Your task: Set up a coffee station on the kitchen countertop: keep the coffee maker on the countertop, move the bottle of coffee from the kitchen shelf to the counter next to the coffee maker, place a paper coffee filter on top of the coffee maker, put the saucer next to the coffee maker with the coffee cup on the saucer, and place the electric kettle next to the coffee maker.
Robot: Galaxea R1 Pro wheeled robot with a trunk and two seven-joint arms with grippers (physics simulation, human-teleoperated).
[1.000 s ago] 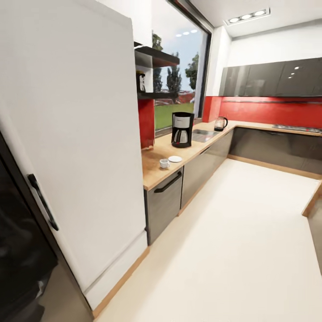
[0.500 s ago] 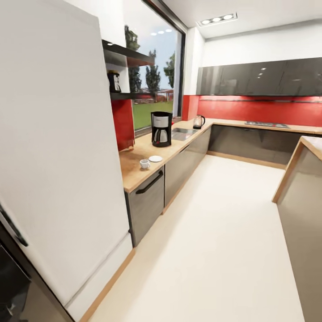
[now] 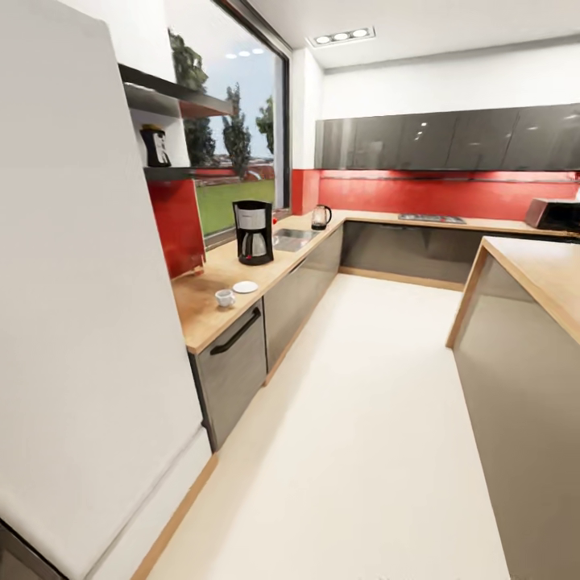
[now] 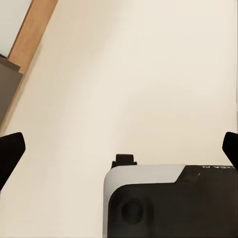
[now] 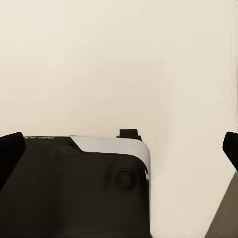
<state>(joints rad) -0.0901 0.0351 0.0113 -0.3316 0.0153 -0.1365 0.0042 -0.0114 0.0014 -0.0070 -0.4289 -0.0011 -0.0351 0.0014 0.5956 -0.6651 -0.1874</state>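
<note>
The kitchen countertop (image 3: pixel 201 310) runs along the left wall under the window. On it stands the coffee maker (image 3: pixel 253 232), dark with a steel carafe. Nearer to me lie the white saucer (image 3: pixel 245 287) and, apart from it, the coffee cup (image 3: pixel 225 298). The electric kettle (image 3: pixel 321 217) stands far off, past the sink. A small dark jar, the bottle of coffee (image 3: pixel 155 147), sits on the kitchen shelf (image 3: pixel 173 171). The paper coffee filter is out of view. My left gripper (image 4: pixel 119 148) and right gripper (image 5: pixel 119 148) hang open over the cream floor, holding nothing.
A tall white cabinet front (image 3: pixel 80 282) fills the near left. An island counter (image 3: pixel 532 282) with a grey side stands at the right. A wide cream floor (image 3: pixel 362 419) runs between them. The steel sink (image 3: pixel 294 235) and a hob (image 3: pixel 431 217) are set into the worktop.
The whole head view has swung to the right, so the camera has moved. The black door at the near left has left the picture and the island has come in at the right.
</note>
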